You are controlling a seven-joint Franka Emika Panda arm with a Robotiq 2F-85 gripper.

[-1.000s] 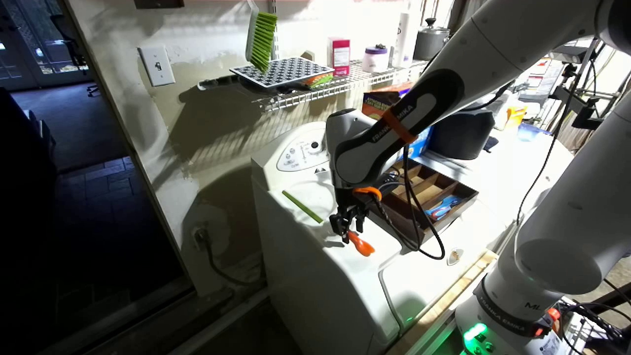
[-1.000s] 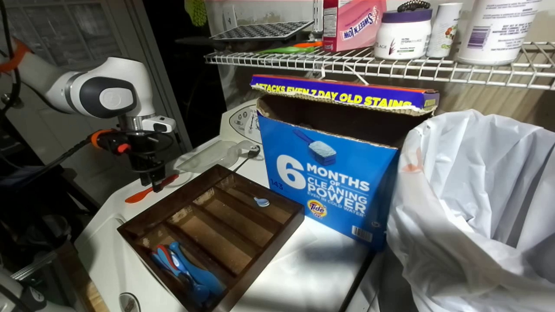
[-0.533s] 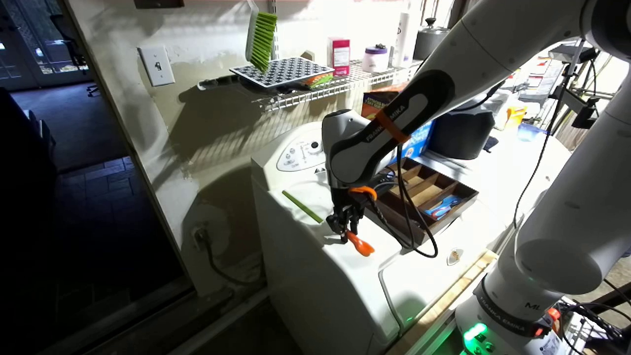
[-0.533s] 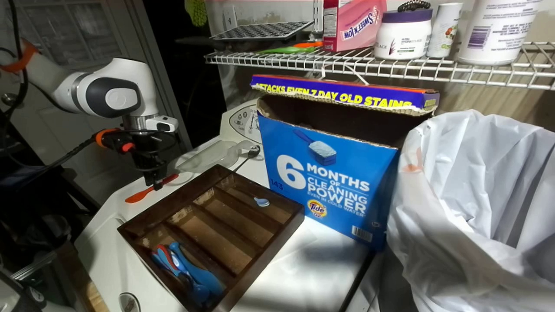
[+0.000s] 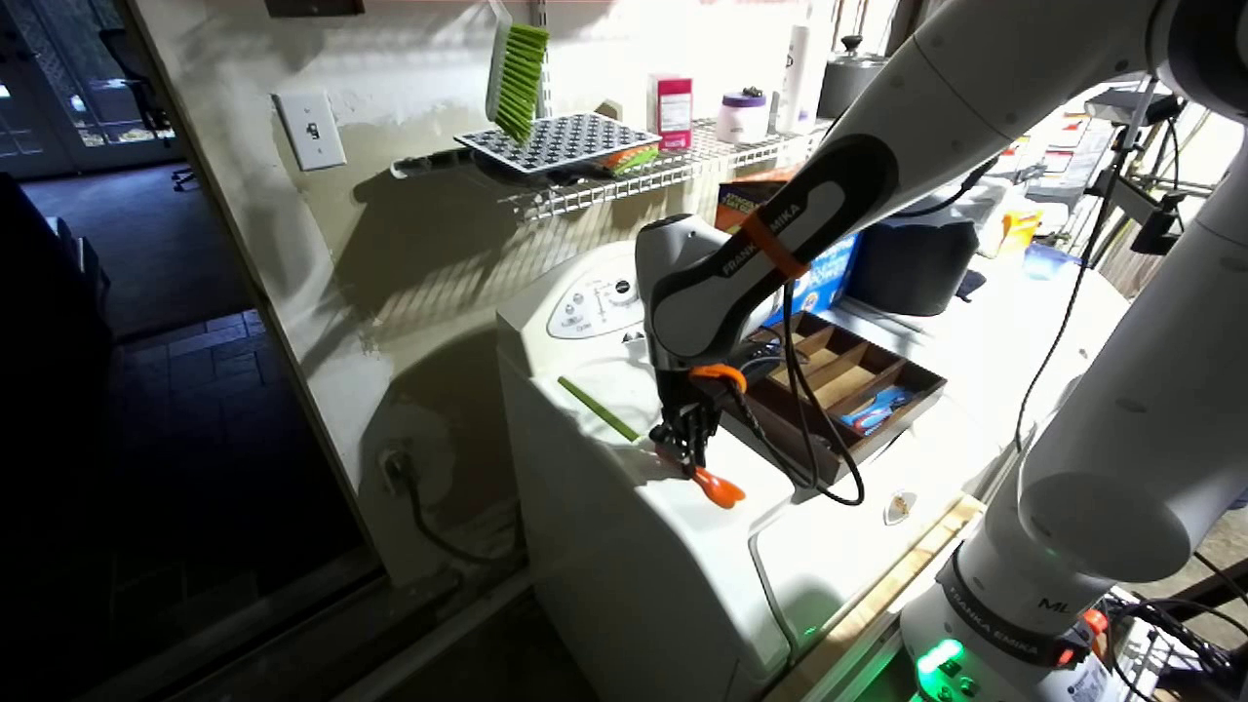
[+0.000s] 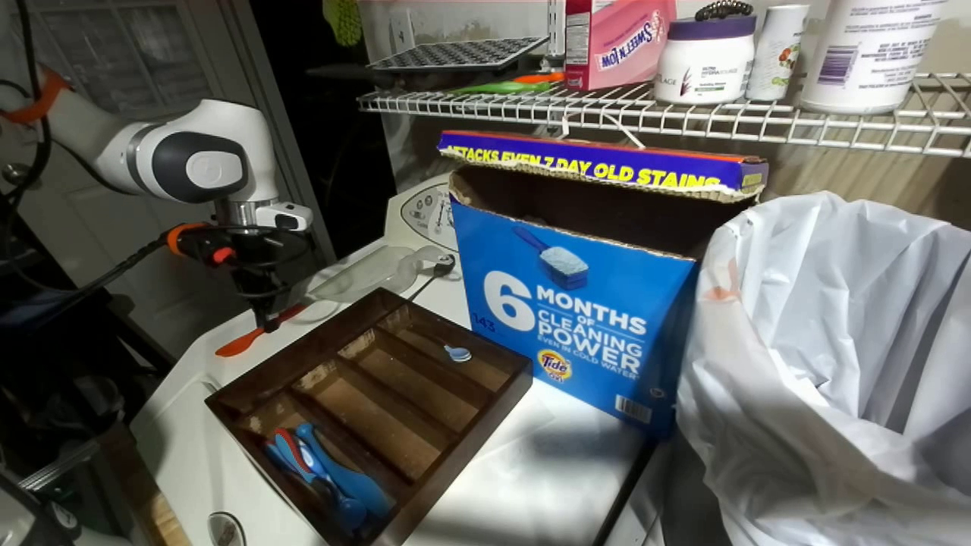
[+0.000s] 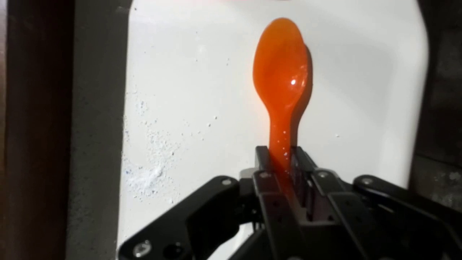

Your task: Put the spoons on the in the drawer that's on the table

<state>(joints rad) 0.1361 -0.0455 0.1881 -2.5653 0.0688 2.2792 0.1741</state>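
Observation:
The orange-red spoon (image 5: 720,489) lies on the white table (image 5: 838,546) beside the drawer; it also shows in an exterior view (image 6: 235,346) and in the wrist view (image 7: 281,68). My gripper (image 7: 279,155) points down, its fingers (image 7: 262,159) close on both sides of the spoon's handle, shut on it. The handle's end is hidden by the gripper. The dark-brown drawer (image 6: 470,436) stands on the table, with long compartments. Several blue utensils (image 6: 341,474) lie in its near compartment, and a light-blue spoon end (image 6: 458,353) lies in the far one.
A blue Tide box (image 6: 584,303) stands behind the drawer, next to a bin with a white bag (image 6: 758,318). A wire shelf (image 6: 645,114) hangs above. A green strip (image 5: 598,408) and a clear plastic piece (image 6: 372,273) lie near the control panel.
My gripper has moved slightly over the spoon, and its fingers have closed around the handle. The spoon has shifted a little. The drawer has not moved.

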